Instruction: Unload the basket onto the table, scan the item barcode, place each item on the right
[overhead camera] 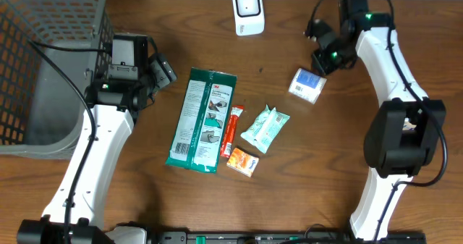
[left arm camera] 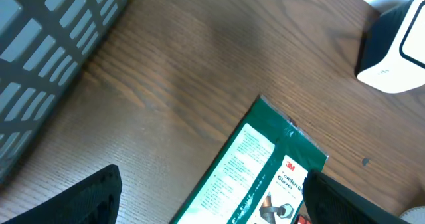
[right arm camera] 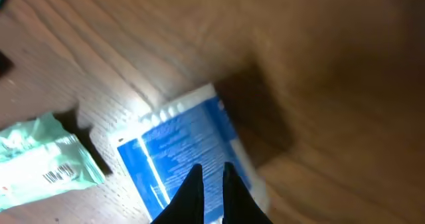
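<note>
The white barcode scanner (overhead camera: 247, 11) stands at the back of the table; its corner shows in the left wrist view (left arm camera: 398, 51). A blue-and-white box (overhead camera: 307, 85) lies at the right. My right gripper (overhead camera: 317, 61) hovers just behind it, shut with nothing between its fingers (right arm camera: 211, 167), and the box (right arm camera: 172, 151) lies below the tips. A green glove pack (overhead camera: 202, 119) lies in the middle. My left gripper (overhead camera: 165, 72) is open above the table, just left of the pack's top left corner (left arm camera: 212, 177).
A red stick packet (overhead camera: 233, 132), mint-green packets (overhead camera: 265, 128) (right arm camera: 40, 161) and a small orange box (overhead camera: 242, 161) lie beside the glove pack. A grey mesh basket (overhead camera: 43, 70) (left arm camera: 46, 58) fills the left edge of the table.
</note>
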Controlling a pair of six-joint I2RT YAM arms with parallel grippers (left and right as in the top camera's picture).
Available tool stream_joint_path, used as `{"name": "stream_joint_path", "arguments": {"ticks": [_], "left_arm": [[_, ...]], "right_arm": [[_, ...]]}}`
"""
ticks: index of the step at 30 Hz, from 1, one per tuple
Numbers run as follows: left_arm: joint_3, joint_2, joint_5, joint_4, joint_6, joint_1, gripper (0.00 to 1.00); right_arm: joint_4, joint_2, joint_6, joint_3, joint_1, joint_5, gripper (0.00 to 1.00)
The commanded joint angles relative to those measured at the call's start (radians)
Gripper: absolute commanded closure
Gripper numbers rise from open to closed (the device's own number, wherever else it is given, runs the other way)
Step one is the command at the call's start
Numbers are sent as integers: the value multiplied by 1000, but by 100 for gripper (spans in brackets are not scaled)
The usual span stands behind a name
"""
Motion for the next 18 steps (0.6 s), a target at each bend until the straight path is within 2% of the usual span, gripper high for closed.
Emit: {"name": "stream_joint_path", "arguments": {"ticks": [1,6,8,9,10,11,14,15,18], "left_arm": [[9,-2,-2,-2,17,2,15],[9,-2,-2,-2,17,2,15],[9,-2,-2,-2,17,2,15],[9,-2,-2,-2,17,2,15],[9,-2,-2,-2,17,2,15],[9,-2,-2,-2,17,2,15],[9,-2,-2,-2,17,2,15],[9,-2,-2,-2,17,2,15],[9,-2,-2,-2,17,2,15]], "right_arm": [[-10,10,5,-31,-7,-19,95],[-70,9,5,-31,-2,-89,96],[-72,9,5,-30,-2,-88,92],[-70,9,5,-30,-2,-88,86],[-68,9,5,-30,-3,-88,73],[-69,9,5,-30,-3,-89,53],[-88,9,5,-31,0,-97,25],[-96,9,5,-31,1,-105,19],[-130,9,17,-46,15,-114,17]]}}
